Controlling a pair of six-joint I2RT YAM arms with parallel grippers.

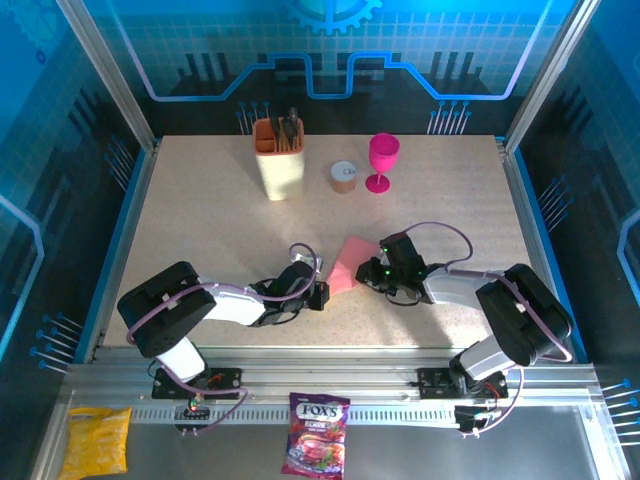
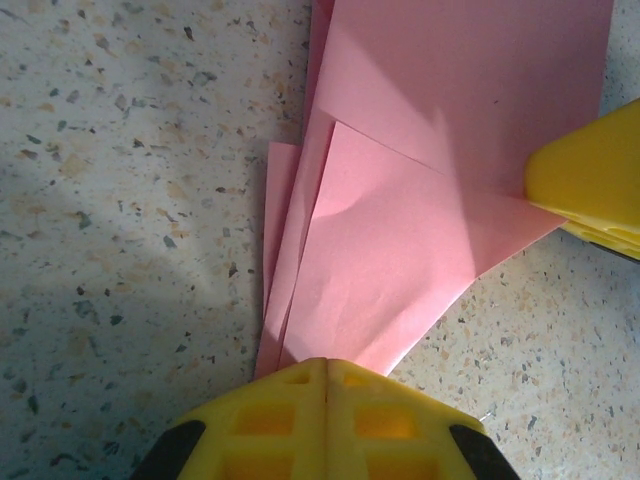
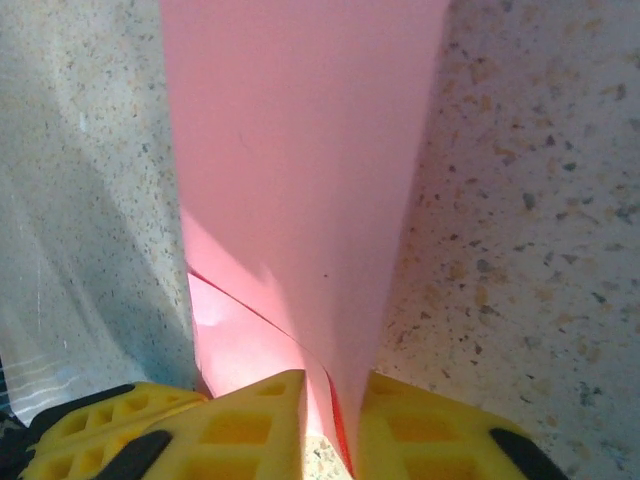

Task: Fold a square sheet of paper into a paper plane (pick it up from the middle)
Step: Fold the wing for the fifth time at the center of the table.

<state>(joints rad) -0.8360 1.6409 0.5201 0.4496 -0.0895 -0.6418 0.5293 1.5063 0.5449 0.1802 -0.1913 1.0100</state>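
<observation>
The square sheet of paper [image 1: 350, 262] is salmon-pink and partly folded into a pointed shape with overlapping flaps [image 2: 420, 200]. It lies on the speckled table between both grippers. My left gripper [image 1: 322, 293] is shut, its closed tips [image 2: 328, 365] resting on the narrow point of the paper. My right gripper [image 1: 375, 270] is partway along its side edge. A raised flap [image 3: 300, 150] runs up between its jaws [image 3: 335, 385], which stand a narrow gap apart. The flap lies against the right finger, and bare table shows beside it. One right fingertip [image 2: 590, 175] touches the sheet's edge in the left wrist view.
At the back stand a cream holder with an orange insert [image 1: 280, 160], a small round tub [image 1: 344, 177] and a magenta goblet [image 1: 382, 160]. A candy bag [image 1: 318, 432] and a yellow bag [image 1: 98, 440] lie on the front ledge below the arm bases.
</observation>
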